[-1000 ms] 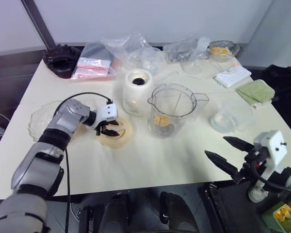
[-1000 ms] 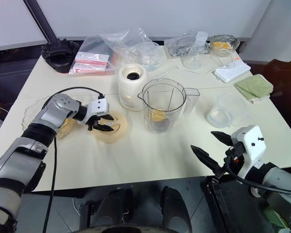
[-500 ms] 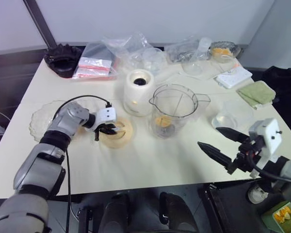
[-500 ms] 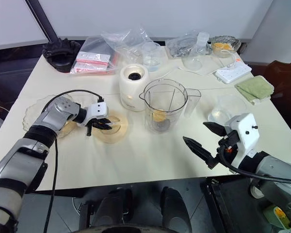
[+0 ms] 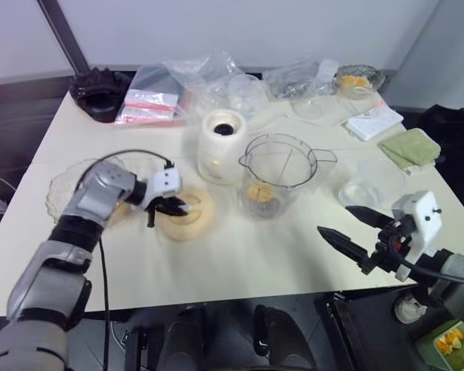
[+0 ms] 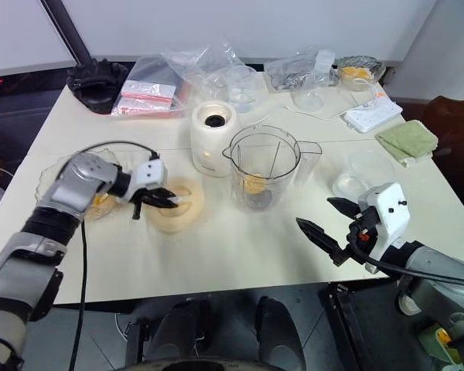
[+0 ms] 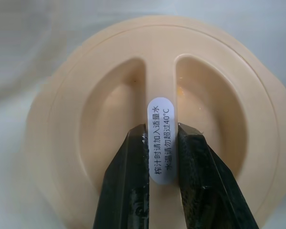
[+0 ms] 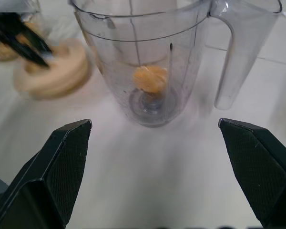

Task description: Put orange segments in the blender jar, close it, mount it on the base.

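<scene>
The clear blender jar (image 5: 277,174) stands open at mid-table with an orange segment (image 8: 150,78) lying on its blade. Behind it to the left sits the white base (image 5: 220,145), its dark socket facing up. My left gripper (image 5: 170,207) is shut on the raised ridge of the round peach lid (image 7: 157,71), which hangs just over the table left of the jar. More orange segments (image 6: 100,202) lie in the scalloped glass bowl (image 5: 66,185) behind my left arm. Near the table's front right edge, my right gripper (image 5: 334,219) is open and points at the jar.
Along the back lie a black ribbed part (image 5: 100,94), plastic bags (image 5: 151,104), a small clear jug (image 5: 243,93) and a dish of orange pieces (image 5: 354,79). A white power strip (image 5: 373,121), a green cloth (image 5: 407,147) and a clear round container (image 5: 363,185) are on the right.
My left gripper closed on the lid's ridge and has lifted the lid a little off the table. The right gripper stayed open and hardly moved.
</scene>
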Tool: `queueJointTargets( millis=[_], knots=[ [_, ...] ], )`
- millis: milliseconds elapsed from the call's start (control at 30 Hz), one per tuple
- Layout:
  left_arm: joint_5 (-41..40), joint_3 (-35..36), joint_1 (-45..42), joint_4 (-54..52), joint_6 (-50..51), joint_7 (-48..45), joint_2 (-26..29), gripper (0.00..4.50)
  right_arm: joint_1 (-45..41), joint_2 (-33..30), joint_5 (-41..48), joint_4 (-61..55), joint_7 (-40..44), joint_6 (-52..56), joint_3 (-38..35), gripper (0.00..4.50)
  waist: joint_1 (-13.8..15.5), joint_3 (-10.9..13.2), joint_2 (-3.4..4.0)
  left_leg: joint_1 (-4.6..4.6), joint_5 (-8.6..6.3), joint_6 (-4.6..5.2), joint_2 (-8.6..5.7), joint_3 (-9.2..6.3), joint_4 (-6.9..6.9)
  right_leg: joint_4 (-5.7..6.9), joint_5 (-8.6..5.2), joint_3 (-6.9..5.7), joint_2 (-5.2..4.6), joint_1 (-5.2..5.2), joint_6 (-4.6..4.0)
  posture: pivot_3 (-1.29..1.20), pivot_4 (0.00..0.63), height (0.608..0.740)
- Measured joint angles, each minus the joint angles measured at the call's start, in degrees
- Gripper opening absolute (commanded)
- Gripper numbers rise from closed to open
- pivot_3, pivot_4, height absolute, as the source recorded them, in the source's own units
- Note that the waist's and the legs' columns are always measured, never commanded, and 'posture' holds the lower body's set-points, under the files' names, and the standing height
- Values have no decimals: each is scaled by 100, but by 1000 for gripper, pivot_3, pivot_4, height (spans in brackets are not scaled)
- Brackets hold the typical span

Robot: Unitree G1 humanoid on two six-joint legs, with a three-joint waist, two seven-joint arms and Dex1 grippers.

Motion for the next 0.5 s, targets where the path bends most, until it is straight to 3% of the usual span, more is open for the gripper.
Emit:
queueJointTargets(
  millis=[167, 267, 433, 500],
  knots=[
    [-615, 542, -1000, -1022, 703, -466, 595, 249, 27, 110, -147, 29, 82, -20, 44, 4500, -10, -1, 2, 7, 0, 0, -3, 0, 0, -6, -1, 0, 1, 9, 2, 0, 150, 740],
    [-696, 494, -1820, -554, 610, -684, 534, 249, 73, 209, -259, 48, 107, -73, 39, 4500, 10, 3, -5, 1, 1, 0, -4, -15, 9, -2, -3, -1, 15, 10, 4, 0, 150, 740],
    [-661, 524, -4189, 1601, 202, -481, -548, 249, -230, 469, -530, 325, 10, -243, 157, 4500, 121, 9, -19, -6, -8, 14, -4, -20, 51, -5, -14, 8, 25, 29, 23, 0, 150, 740],
    [-545, 504, -4666, 2353, -35, -208, -1109, 249, -383, 561, -697, 423, -71, -327, 263, 4500, 145, 6, -13, -7, -11, 19, -8, -23, 58, -13, -15, 9, 22, 41, 24, 0, 150, 740]
  ],
)
